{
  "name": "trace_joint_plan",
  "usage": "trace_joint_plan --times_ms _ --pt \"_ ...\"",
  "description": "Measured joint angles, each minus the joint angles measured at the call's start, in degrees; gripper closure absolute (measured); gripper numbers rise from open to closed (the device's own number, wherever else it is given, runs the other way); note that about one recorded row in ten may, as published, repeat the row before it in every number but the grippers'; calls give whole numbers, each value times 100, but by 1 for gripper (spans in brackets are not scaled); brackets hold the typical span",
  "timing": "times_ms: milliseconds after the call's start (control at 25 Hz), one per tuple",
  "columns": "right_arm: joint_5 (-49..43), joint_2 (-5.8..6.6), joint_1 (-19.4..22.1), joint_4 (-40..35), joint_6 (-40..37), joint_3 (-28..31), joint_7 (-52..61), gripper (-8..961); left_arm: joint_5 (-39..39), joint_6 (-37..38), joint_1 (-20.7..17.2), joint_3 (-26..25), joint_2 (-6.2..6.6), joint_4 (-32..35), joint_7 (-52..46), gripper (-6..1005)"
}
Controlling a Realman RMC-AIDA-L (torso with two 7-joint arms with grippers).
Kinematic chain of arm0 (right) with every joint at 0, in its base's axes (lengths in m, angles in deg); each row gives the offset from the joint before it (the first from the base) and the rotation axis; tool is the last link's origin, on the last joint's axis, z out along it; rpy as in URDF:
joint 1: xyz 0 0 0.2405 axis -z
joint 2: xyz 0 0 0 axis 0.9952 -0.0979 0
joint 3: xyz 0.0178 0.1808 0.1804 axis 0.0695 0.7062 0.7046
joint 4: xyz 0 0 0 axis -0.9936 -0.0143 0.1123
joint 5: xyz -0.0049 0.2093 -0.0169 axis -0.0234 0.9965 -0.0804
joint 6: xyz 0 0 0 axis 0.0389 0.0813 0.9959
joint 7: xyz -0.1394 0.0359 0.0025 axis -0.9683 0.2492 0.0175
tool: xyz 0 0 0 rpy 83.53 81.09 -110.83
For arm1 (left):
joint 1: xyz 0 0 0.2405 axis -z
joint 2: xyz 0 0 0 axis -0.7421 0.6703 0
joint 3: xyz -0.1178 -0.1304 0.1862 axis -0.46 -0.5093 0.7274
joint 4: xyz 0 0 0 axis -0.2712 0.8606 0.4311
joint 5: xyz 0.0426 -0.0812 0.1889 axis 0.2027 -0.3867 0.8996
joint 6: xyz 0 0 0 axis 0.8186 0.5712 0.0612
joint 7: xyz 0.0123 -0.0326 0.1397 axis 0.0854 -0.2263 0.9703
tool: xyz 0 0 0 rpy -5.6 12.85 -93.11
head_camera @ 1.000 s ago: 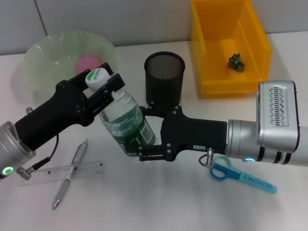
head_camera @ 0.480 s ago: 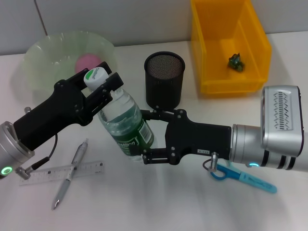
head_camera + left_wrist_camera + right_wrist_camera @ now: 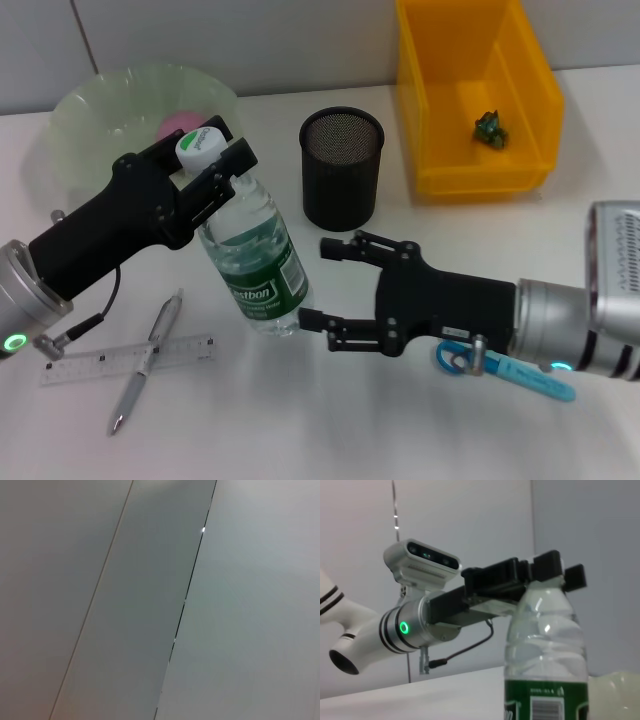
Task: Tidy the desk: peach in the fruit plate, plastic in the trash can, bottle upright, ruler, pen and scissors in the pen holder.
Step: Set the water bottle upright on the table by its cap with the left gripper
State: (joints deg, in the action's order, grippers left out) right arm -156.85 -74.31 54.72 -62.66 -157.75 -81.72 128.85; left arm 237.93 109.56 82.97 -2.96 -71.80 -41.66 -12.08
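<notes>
Plastic bottle (image 3: 255, 260) seemingly upright, left hand (image 3: 212, 160) clamped on cap, right hand (image 3: 330, 283) spread, empty, beside it

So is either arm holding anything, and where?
The left gripper holds the water bottle by its neck; the right gripper is open, holding nothing.

Setting: an office-style desk staged as my test bench. Evidence: plain white desk top (image 3: 330, 430) backed by grey wall panels (image 3: 125, 600); stationery in front of me, namely clear ruler (image 3: 190, 349), pen (image 3: 147, 361), blue scissors (image 3: 505, 367), black mesh pen holder (image 3: 342, 167); a yellow bin (image 3: 478, 92) and a pale green fruit plate (image 3: 100, 105) set along the back edge.
</notes>
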Motion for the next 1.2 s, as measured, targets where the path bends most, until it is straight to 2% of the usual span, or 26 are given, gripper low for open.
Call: trace_joint_plan --times_ms 280,600,720,800,1000,1120,1200 --pt "5 18 461 -157 -69 158 63 124 0 -14 75 -45 32 2 6 559" --pt "6 39 866 -238 -115 561 70 128 0 -299 123 -287 90 17 566 559" --pt "5 43 937 -242 -100 681 70 129 0 -299 123 -287 90 17 566 559" --pt "-3 43 963 -244 -77 748 70 130 1 -406 129 -421 178 17 961 559" --pt "-23 42 982 -250 -69 780 70 132 1 -417 102 -460 198 17 1038 559" --pt "-15 41 984 -252 -67 783 70 133 1 -469 -16 -698 228 56 1591 560" --pt "-10 42 986 -252 -65 784 70 134 1 -469 -16 -698 228 56 1591 560"
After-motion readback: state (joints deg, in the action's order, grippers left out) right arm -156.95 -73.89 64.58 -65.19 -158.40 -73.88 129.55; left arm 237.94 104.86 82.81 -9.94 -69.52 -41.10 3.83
